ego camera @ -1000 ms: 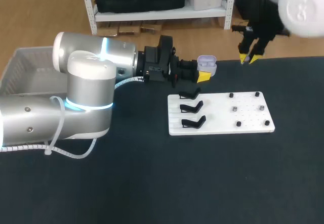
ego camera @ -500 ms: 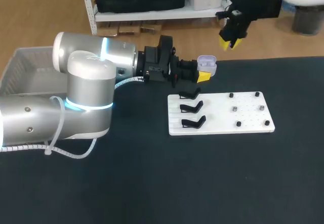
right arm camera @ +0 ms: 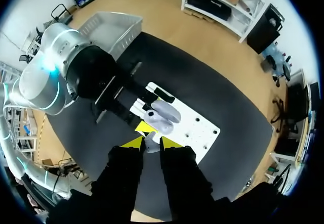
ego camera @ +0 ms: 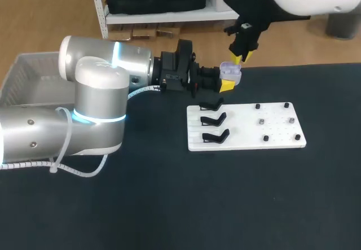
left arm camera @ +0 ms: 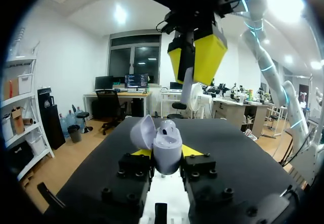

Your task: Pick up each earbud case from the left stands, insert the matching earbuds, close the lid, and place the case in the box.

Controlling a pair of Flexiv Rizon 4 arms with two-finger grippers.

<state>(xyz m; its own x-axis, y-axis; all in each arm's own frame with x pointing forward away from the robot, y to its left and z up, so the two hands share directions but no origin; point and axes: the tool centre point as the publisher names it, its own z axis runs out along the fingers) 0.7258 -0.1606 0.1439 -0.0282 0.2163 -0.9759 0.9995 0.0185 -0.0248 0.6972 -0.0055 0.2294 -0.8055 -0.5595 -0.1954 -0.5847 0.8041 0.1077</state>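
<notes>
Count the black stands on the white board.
3, in a column on the white board's left side: far stand, middle stand, near stand. None looks hidden.

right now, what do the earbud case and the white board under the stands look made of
The earbud case: pale lilac plastic, smooth with a soft sheen, judging by its moulded rounded shell. The white board: flat and matte, probably plastic or painted sheet; the look leaves that open.
</notes>
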